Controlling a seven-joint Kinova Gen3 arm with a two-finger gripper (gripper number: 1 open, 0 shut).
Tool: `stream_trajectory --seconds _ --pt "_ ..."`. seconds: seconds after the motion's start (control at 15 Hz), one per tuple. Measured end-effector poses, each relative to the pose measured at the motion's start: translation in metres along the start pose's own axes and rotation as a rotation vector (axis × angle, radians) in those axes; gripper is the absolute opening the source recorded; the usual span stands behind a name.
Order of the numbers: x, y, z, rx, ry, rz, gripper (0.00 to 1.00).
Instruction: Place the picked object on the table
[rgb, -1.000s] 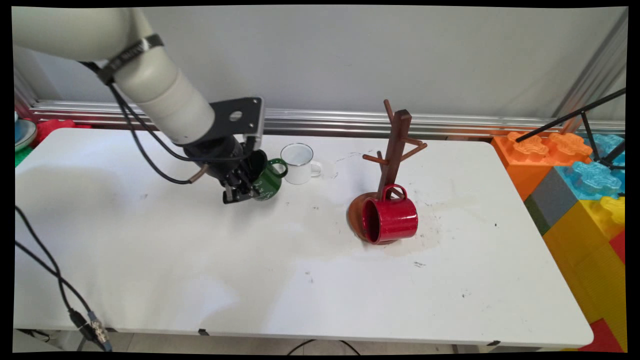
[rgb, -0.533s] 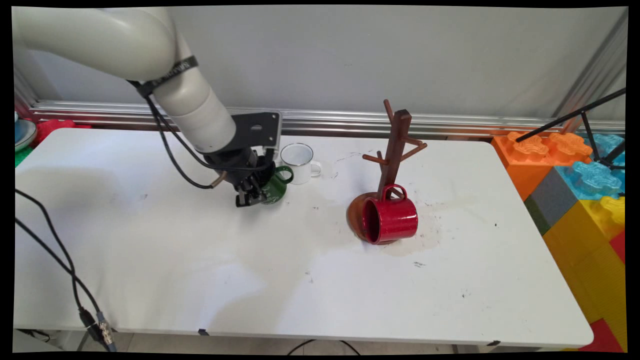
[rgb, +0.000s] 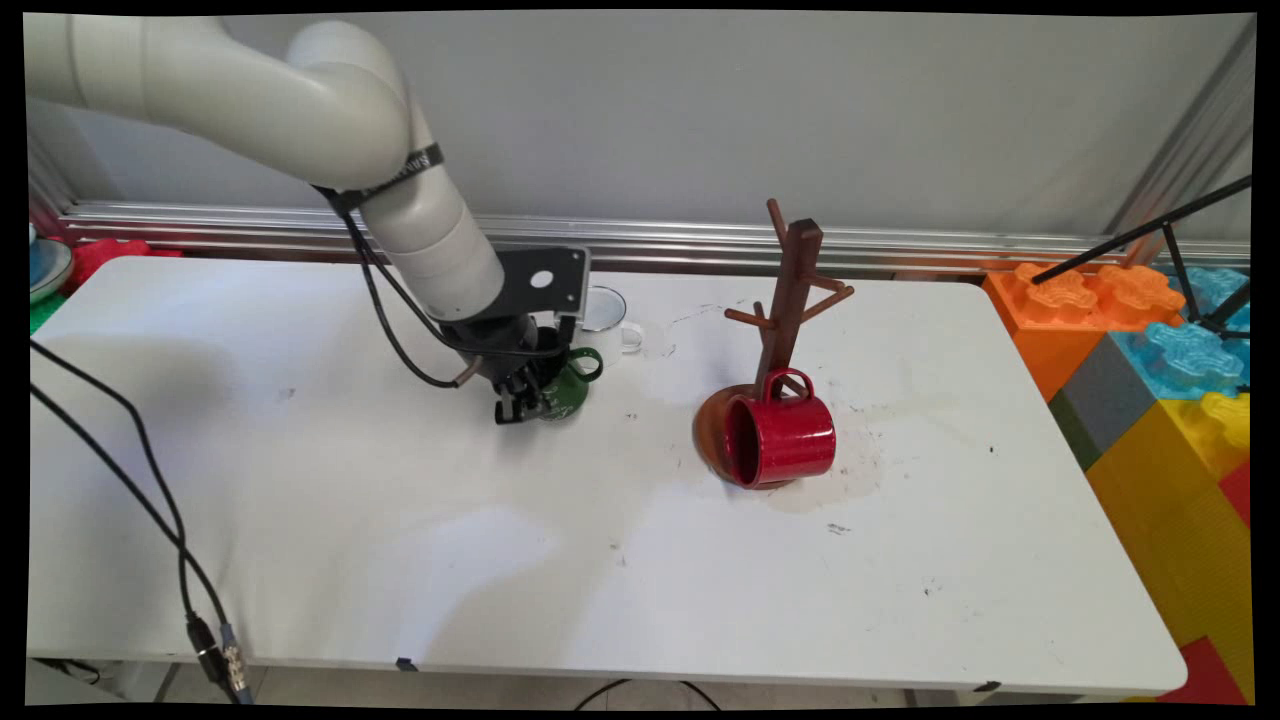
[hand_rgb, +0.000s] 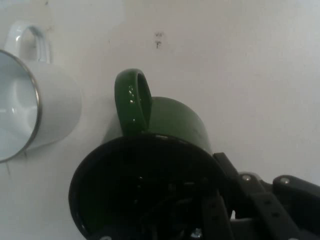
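Item 1, nearest: white table (rgb: 420, 560), bare front half, black cables (rgb: 130, 480) hanging over its left edge

Item 2: red mug (rgb: 780, 440), hanging by its handle, mouth turned left, from a low branch of the wooden mug tree (rgb: 790, 290). It hangs freely, so a jolt to the table could set it swinging

Item 3: gripper (rgb: 522, 398), clamped on the wall of the green mug (rgb: 568, 392), one finger inside the dark interior, one outside, as the hand view shows. The mug sits low, at or just above the table; contact with the surface cannot be told. Its handle (hand_rgb: 132, 100) points away from the fingers, toward the white mug

Item 4: white mug (hand_rgb: 35, 112), upright, just beside the green mug. Risk: the green mug's handle or the black bracket on the wrist could knock it, since the gap is narrow. Risk: a grip on one thin wall only may let the green mug swivel or slip

Item 5, hidden or unclear: the white mug is largely covered by the bracket in the main view; the inner fingertip is lost in the dark of the mug; the white mug's rim is cut by the hand view's left edge
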Motion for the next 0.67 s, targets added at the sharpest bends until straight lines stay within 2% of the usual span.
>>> stream_trajectory --seconds 0.67 --pt "0.009 -0.008 0.033 -0.029 0.001 0.004 0.00"
